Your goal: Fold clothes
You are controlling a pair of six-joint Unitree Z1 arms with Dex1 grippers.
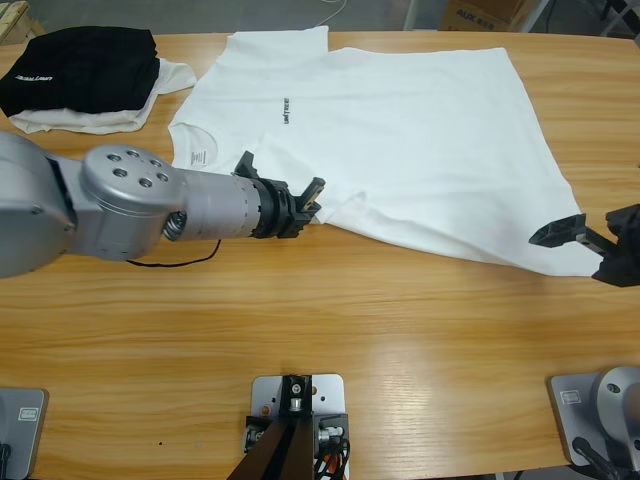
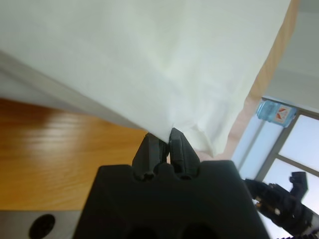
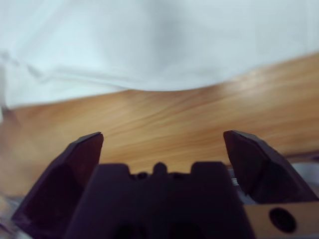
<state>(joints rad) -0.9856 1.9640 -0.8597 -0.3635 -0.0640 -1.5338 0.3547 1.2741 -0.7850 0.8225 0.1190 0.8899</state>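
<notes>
The clothes, a large white T-shirt (image 1: 400, 130), lie spread across the far half of the wooden table (image 1: 350, 330), with the dark chest print (image 1: 281, 108) and the neck label (image 1: 197, 157) facing up. My left gripper (image 1: 314, 207) reaches in from the left and is shut on the shirt's near edge. In the left wrist view the left gripper (image 2: 167, 139) pinches a fold of the white T-shirt (image 2: 139, 59). My right gripper (image 1: 582, 252) stands open at the shirt's near right corner. In the right wrist view the right gripper (image 3: 162, 137) holds nothing and the white T-shirt (image 3: 149, 40) lies just ahead.
A folded black garment with white lettering (image 1: 85, 65) lies on a smaller white garment (image 1: 100, 118) at the back left corner. A thin black cable (image 1: 170, 262) trails under the left arm. Bare wood fills the near half of the table.
</notes>
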